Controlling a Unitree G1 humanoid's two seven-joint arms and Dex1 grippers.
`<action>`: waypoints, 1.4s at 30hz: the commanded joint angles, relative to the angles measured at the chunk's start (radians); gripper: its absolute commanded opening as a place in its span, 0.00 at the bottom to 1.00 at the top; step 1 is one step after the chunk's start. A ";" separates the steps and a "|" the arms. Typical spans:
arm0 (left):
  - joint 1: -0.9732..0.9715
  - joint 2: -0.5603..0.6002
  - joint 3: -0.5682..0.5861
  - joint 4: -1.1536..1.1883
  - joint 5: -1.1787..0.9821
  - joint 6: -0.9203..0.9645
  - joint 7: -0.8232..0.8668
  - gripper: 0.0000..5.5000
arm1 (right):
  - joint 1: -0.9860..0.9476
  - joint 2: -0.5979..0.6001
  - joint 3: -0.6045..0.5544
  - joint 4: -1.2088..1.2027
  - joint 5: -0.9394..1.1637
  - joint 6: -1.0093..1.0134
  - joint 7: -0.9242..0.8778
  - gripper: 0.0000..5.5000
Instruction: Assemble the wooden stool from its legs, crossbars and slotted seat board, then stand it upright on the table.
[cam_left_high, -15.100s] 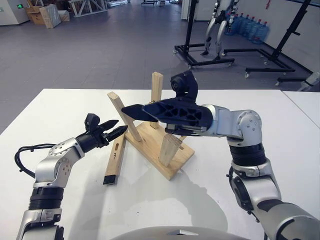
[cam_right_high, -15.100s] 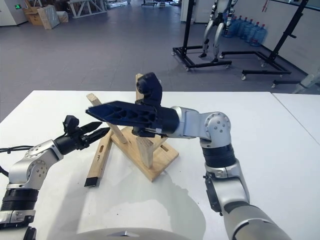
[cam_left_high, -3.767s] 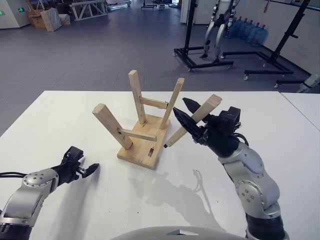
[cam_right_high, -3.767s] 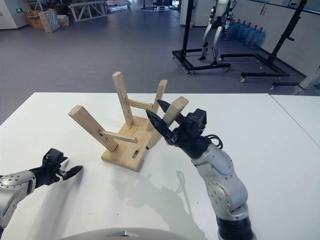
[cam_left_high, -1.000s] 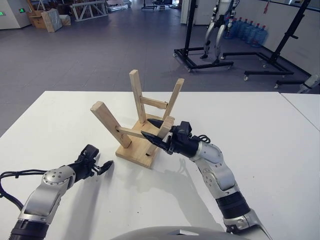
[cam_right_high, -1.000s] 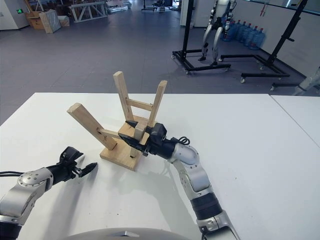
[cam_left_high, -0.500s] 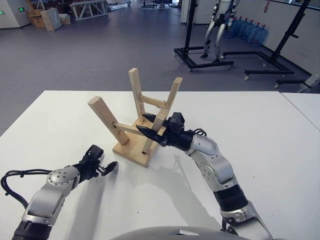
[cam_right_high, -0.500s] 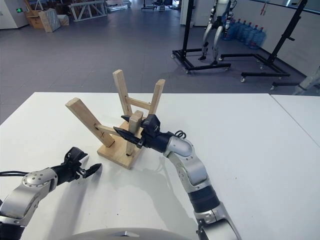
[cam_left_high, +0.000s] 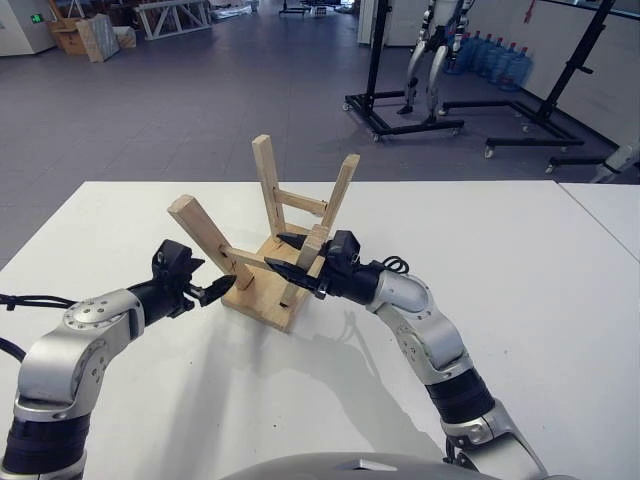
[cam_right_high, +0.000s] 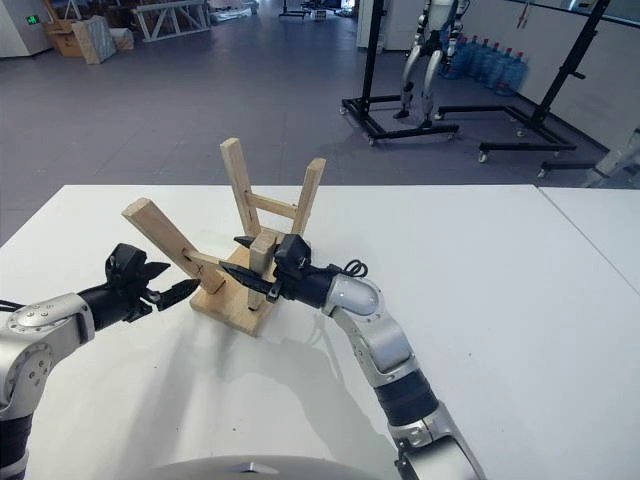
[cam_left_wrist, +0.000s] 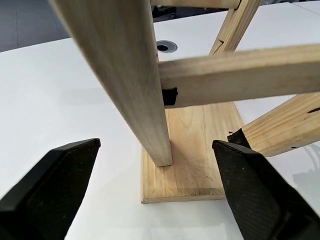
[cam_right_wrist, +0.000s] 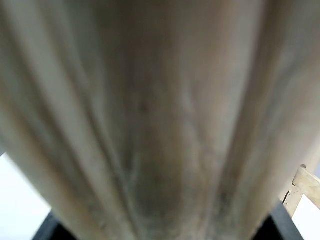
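Sideways, right hand (cam_left_high: 292, 257) clamps leg (cam_left_high: 318, 238); left hand (cam_left_high: 212, 282) spread.

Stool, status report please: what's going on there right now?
Left gripper open at the left leg's base. Right gripper shut on the near leg. Stool upside down, legs up, not yet stood upright.

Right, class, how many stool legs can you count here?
4: the left leg leaning outward, the back-left leg, the back-right leg, and the nearest leg in the right tool. None seems hidden.
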 joint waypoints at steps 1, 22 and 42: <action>-0.020 0.010 0.000 -0.041 -0.029 0.052 0.010 0.75 | 0.000 -0.008 0.017 0.020 -0.030 0.015 -0.005 0.37; 0.051 0.183 0.045 -0.120 -0.121 0.181 -0.054 0.75 | -0.063 0.008 0.021 0.054 -0.043 0.131 -0.062 0.37; -0.391 0.015 0.236 0.098 -1.467 -0.033 0.745 0.75 | -0.057 0.011 0.013 0.049 -0.047 0.146 -0.072 0.37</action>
